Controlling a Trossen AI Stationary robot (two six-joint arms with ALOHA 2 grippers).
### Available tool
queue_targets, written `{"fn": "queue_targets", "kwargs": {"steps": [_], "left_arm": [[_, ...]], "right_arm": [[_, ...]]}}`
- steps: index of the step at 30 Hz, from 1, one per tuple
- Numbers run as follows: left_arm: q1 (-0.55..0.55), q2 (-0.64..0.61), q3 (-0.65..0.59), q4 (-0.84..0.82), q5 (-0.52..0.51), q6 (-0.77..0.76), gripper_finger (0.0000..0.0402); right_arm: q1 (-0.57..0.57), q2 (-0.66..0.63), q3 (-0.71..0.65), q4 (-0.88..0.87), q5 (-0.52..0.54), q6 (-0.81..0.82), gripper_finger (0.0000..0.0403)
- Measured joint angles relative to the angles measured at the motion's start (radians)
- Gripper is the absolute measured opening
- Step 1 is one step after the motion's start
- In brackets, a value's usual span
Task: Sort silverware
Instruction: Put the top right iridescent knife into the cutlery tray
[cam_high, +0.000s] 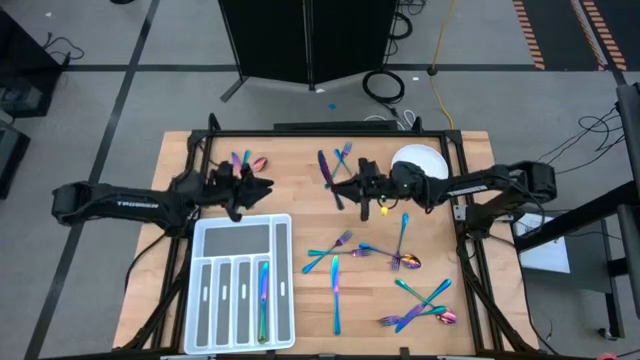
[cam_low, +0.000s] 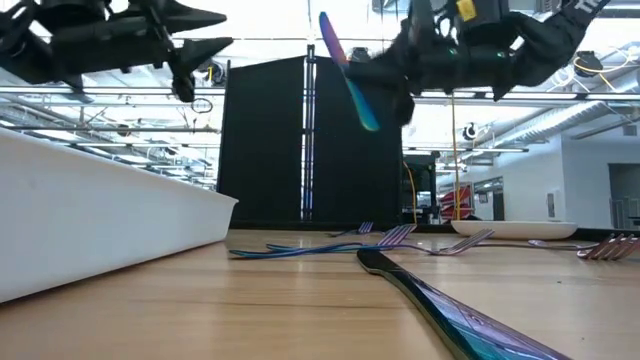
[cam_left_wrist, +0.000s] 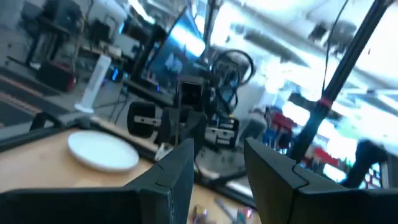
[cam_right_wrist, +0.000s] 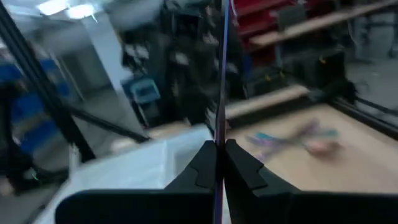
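Silverware (cam_high: 400, 258) litters table (cam_high: 300, 200) beside tray (cam_high: 283, 280) (plate (cam_high: 420, 158) behind).

Four cameras: one overhead, one at counter level, one on each wrist.

You get the whole counter (cam_high: 300, 225) from straight above in the high view, both arms reaching in from the sides. The low view sits on the counter surface, facing level into the room, so close that a knife (cam_low: 450, 310) fills its foreground. Your left wrist view looks past its own fingers (cam_left_wrist: 177, 171) toward the white plate (cam_left_wrist: 102, 151), which the high and low views also share. Your right wrist view looks along its fingers (cam_right_wrist: 208, 163) toward the white tray (cam_right_wrist: 134, 163), seen in the high and low views too.
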Motion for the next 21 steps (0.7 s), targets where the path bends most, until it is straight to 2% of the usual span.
{"fn": "queue_targets", "kwargs": {"steps": [5, 13, 21], "left_arm": [[-0.069, 0.092, 0.031, -0.005, -0.121, 0.003, 0.0141], [-0.075, 0.241, 0.111, 0.011, -0.092, 0.088, 0.0141], [-0.075, 0.279, 0.149, 0.013, -0.085, 0.134, 0.0141]], "right_arm": [[0.055, 0.11, 0.148, -0.008, 0.0, -0.001, 0.0], [0.078, 0.285, 0.335, 0.001, 0.006, 0.005, 0.0], [0.075, 0.351, 0.393, 0.0, 0.005, 0.013, 0.0]]}}
